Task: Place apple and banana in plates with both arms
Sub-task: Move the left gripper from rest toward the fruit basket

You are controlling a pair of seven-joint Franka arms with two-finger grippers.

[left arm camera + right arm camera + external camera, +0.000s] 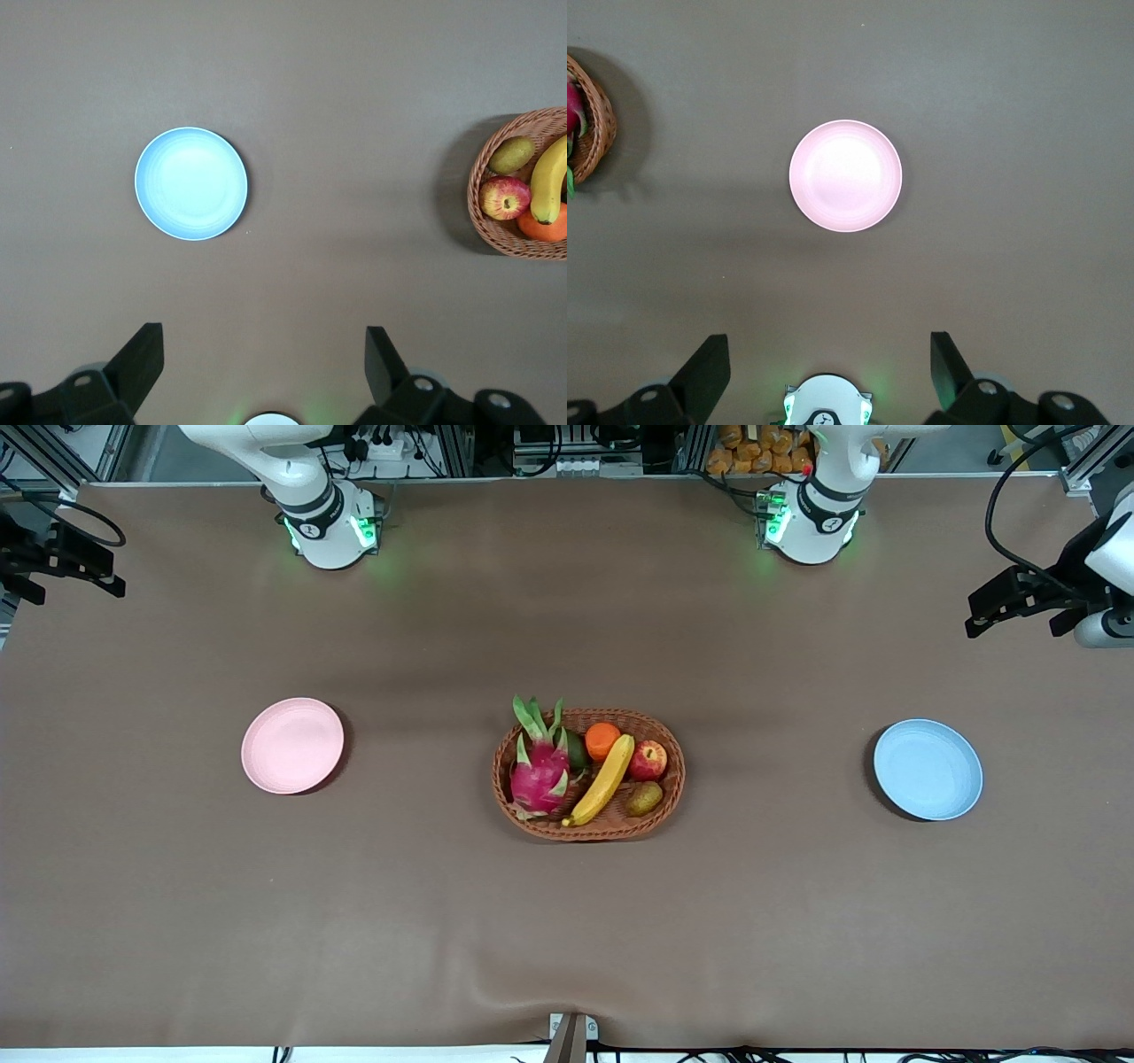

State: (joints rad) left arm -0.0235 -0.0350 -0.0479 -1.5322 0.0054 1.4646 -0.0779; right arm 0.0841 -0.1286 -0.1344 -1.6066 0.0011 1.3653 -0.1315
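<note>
- fingers (142, 363) of the left gripper (264, 367) are spread wide, holding nothing, high over the bare table near the light blue plate (928, 769).
- the right gripper (830, 370) hangs the same way, fingers (709, 367) spread, near the light pink plate (292, 745).
- both arms wait.
- between the plates sits a wicker basket (588, 821). in it lie the banana (604, 779) and the apple (648, 761), just beside each other, with an orange (602, 740), a dragon fruit (539, 775) and a kiwi-like fruit (644, 798).
</note>
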